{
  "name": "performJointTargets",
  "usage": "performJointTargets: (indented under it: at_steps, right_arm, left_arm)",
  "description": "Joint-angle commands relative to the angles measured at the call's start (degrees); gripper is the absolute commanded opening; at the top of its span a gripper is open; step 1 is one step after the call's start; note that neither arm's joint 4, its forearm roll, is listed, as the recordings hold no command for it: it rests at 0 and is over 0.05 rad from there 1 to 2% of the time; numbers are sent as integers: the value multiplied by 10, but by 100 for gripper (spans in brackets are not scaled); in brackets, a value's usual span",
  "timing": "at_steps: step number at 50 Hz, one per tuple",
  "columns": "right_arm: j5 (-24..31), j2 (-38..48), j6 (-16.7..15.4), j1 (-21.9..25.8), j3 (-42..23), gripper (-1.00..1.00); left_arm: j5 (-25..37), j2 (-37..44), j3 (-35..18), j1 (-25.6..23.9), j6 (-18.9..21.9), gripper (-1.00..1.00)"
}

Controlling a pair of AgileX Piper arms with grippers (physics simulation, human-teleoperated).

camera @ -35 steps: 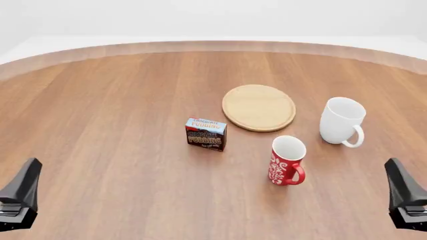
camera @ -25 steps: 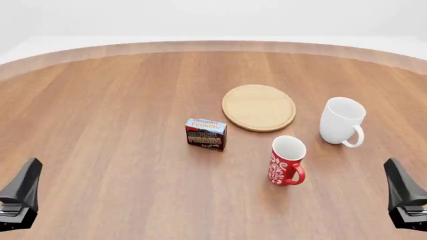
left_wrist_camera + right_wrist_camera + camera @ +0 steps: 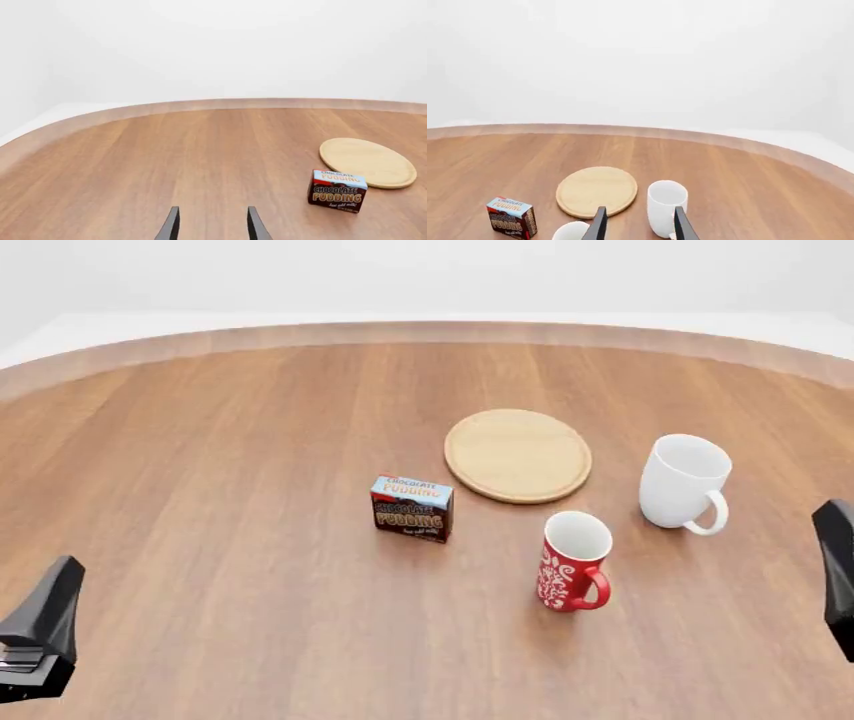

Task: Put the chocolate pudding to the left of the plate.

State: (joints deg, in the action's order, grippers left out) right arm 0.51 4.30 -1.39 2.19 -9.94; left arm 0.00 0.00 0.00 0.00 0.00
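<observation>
The left gripper (image 3: 212, 225) shows its two dark fingers (image 3: 171, 226) set apart with only bare wood between them, holding nothing; in the front view it sits low at the near left corner of the table (image 3: 200, 490). The chocolate pudding (image 3: 337, 191) lies well ahead of these fingers and off to their right, untouched and standing upright on the wood. The right gripper (image 3: 639, 224) likewise has its fingers (image 3: 680, 226) spread with a clear gap and nothing clasped; in the front view only a dark part of it shows at the right edge (image 3: 837, 575). Through that gap the white mug (image 3: 666, 201) appears farther off on the table, and the rim of the red mug (image 3: 572, 231) sits just beside the other finger in that view. From the front view the chocolate pudding (image 3: 411, 507) stands near the table's middle, toward the near-left of the plate (image 3: 518, 455), close to its rim but apart from it. The red mug (image 3: 574, 560) stands nearer the arms than the plate, and the white mug (image 3: 685, 482) stands to the plate's right.
</observation>
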Motion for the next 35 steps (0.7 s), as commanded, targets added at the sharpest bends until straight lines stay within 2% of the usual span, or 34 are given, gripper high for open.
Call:
performJointTargets:
  at_steps: [1,4,7,11,13,15,21,23,24,27,35]
  right_arm:
    - [-40,109,-37,41,-83,100]
    - [-62,156,-44,70,-101,100]
    - [-87,209,-80,94,-118,100]
    - [-88,274,-95,123,-161,100]
    - [-92,308,-125,168,-182,100]
    - [-92,342,-121,157,-202,100]
    - [-76,409,-152,181,-260,100]
    - [-67,428,-150,185,-280,100]
    - [-65,440,-165,196,-290,100]
    - [-45,468,-179,219,-314,100]
    - [1,540,-197,248,-384,100]
  left_arm:
    - [0,0,0,0,0,100]
    - [0,0,0,0,0,100]
    - [0,0,0,0,0,100]
    - [0,0,0,0,0,100]
    - [0,0,0,0,0,100]
    - [0,0,0,0,0,100]
    - [0,0,0,0,0,100]
    - [0,0,0,0,0,100]
    - [0,0,0,0,0,100]
    - [0,0,0,0,0,100]
    - [0,0,0,0,0,100]
